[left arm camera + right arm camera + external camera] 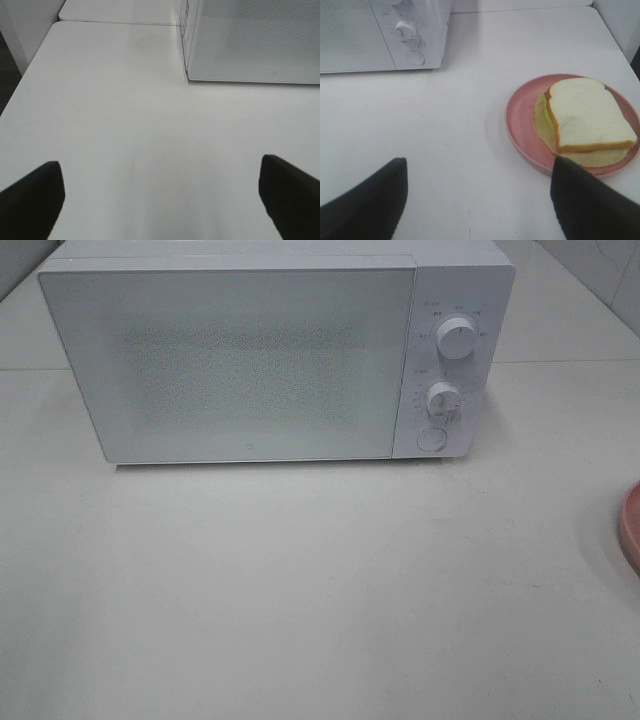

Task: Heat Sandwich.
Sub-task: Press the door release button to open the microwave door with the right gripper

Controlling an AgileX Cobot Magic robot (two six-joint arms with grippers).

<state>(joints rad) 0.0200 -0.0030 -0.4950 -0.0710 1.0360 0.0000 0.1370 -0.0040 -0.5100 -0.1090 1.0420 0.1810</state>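
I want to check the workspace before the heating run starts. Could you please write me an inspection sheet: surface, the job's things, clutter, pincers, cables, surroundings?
surface: white table, no spills or marks seen in front of the microwave.
job's things: sandwich lies on the pink plate, to the right of the microwave; the microwave door is shut.
clutter: nothing seen.
pincers: left pincer open, nothing between its fingers, over the table; right pincer open, nothing between its fingers, close by the plate.
cables: nothing seen.
surroundings: second white tabletop joins on behind the microwave.
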